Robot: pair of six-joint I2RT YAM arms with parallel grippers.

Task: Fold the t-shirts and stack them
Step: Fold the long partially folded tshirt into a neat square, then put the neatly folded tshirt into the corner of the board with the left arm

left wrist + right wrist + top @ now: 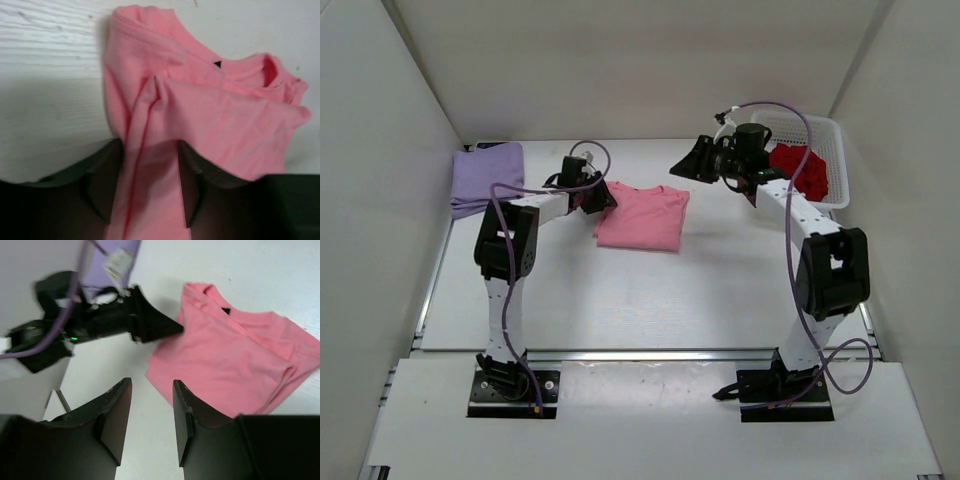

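- Left wrist view: the left gripper [148, 145] shows two dark, wedge-shaped fingers [102, 192] standing apart, released. A soft ridge of the pink shirt [210, 110] runs down the gap between the jaws, and the cloth there looks slack.
- Just beyond these jaws the pink shirt spreads out folded. It is matte knit with stitched hems, one layer doubled over another.
- Its ribbed collar, with a small dark label [217, 63], lies farthest from the jaws, up and to their right.
- Left of the jaws and past the shirt is the table [45, 60], white with a faint grain.
- Right wrist view: the right gripper [151, 385] has dark, angular fingers spread open, grasping nothing. Only white tabletop and a corner of the pink shirt show in the gap.
- The pink shirt lies ahead and to the right of these jaws, apart from them. It is a rough rectangle with a rolled fold along its right edge.
- Ahead and left of them, the black pointed tip of the left gripper sits at the shirt's edge.
- Top view: the right gripper is raised off the table.
- To the right of its jaws the red shirt [800, 165] lies crumpled in a white lattice basket [838, 170].
- The lavender shirt [485, 175], smooth and folded, lies well to the left of the left jaws.
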